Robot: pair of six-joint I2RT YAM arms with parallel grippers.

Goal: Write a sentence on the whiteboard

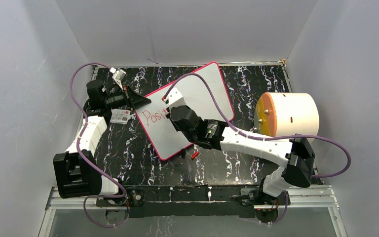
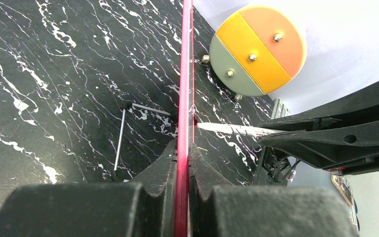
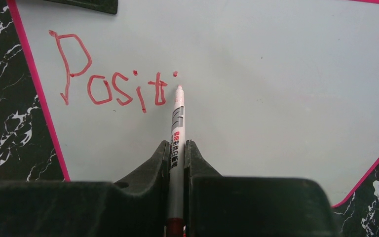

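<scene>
The whiteboard (image 1: pixel 208 88) is held tilted above the black marble table, its pink frame seen edge-on (image 2: pixel 184 74) in the left wrist view. My left gripper (image 1: pixel 139 99) (image 2: pixel 182 154) is shut on the whiteboard's left edge. My right gripper (image 1: pixel 170 105) (image 3: pixel 176 148) is shut on a grey-and-white marker (image 3: pixel 177 129). The marker's red tip touches the board just under a red dot. The sentence (image 3: pixel 111 89) (image 1: pixel 154 117) reads "Posit" in red, with that dot to its right. The right arm hides the board's middle from above.
A white cylinder (image 1: pixel 288 114) with an orange, yellow and grey face (image 2: pixel 259 49) lies at the right. A small printed card (image 1: pixel 121 117) sits left of the board. A red cap (image 1: pixel 194 155) lies near the board's lower edge. A thin metal rod (image 2: pixel 121 140) lies on the table. Grey walls enclose three sides.
</scene>
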